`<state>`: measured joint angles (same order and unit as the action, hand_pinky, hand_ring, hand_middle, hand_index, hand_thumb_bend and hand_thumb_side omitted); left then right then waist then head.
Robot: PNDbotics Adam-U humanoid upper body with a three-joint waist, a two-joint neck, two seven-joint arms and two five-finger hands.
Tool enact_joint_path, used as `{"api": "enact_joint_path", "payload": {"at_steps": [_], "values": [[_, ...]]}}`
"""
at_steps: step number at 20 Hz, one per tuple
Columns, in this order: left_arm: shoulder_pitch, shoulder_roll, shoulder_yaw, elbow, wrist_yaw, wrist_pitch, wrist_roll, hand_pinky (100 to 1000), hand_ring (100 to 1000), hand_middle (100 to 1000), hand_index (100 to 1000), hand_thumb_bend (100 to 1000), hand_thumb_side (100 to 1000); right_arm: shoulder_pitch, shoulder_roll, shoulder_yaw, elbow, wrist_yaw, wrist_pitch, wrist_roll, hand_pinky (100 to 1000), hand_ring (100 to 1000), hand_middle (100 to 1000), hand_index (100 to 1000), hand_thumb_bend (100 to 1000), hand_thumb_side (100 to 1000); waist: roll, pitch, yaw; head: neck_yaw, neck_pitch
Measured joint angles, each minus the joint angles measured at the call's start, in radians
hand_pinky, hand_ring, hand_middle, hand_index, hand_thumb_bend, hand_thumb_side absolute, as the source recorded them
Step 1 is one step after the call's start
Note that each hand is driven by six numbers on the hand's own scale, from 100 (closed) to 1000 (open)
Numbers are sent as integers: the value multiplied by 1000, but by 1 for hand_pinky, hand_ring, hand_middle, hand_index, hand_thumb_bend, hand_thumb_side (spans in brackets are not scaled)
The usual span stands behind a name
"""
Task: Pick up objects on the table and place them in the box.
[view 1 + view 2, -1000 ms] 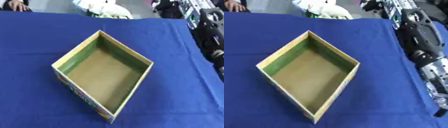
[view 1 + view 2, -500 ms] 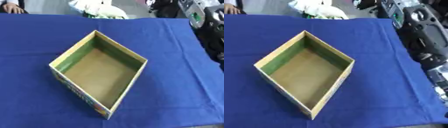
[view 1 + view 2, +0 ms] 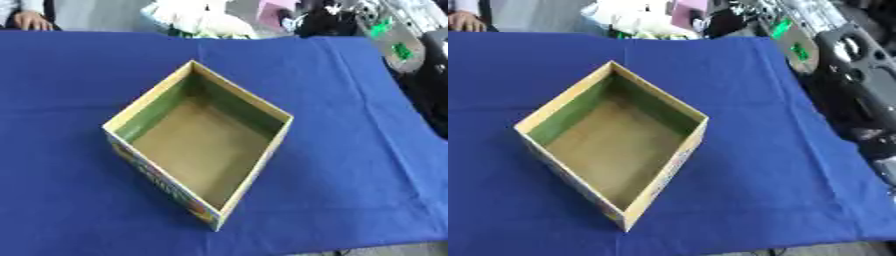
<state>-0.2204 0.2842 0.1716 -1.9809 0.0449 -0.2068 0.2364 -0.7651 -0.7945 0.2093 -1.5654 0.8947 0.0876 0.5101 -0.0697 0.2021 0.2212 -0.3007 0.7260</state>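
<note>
The box (image 3: 199, 150) sits open-topped near the middle of my blue-clothed table (image 3: 359, 150), turned corner-on toward me — brown floor bare, inner walls greenish. My right arm (image 3: 859, 95) shows along the right edge, off the cloth, black and silver. Only the right of my hands is visible, so I cannot tell how the left one's fingers stand.

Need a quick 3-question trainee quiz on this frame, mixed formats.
1. True or false: the box already holds an object.
2. The cloth under the box is: A red, B blue, C white.
3. Fill in: the box's inner walls are partly ____ above a brown floor.

Key: 1 false, its brown floor is bare; 2 B; 3 green.
</note>
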Motion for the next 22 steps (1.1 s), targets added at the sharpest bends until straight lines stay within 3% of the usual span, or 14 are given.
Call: {"api": "enact_joint_path", "payload": {"at_steps": [3,6,11,13,22], "values": [[0,0,1,0,1,1,1,881,866,1000,686,100,815,12,8,6,-22,-10,1,2,819,760,519,692,100,597,0,-5,-5,4,3],[0,0,4,0,2,3,4,880,865,1000,686,100,816,61,46,14,-71,-32,-5,-4,815,760,519,692,100,597,0,-13,-13,14,3],[1,0,5,0,3,5,4,881,866,1000,685,100,818,72,88,46,-134,-43,-5,21,839,752,523,685,100,608,-2,-14,-7,18,4],[1,0,5,0,3,6,3,882,866,1000,684,100,821,80,104,58,-141,-44,-8,27,801,729,520,684,100,625,-6,-14,-4,20,4],[2,0,5,0,3,11,1,883,866,1000,683,100,825,111,160,106,-143,-96,-28,-5,806,731,529,682,100,622,-13,-14,15,25,4]]}}
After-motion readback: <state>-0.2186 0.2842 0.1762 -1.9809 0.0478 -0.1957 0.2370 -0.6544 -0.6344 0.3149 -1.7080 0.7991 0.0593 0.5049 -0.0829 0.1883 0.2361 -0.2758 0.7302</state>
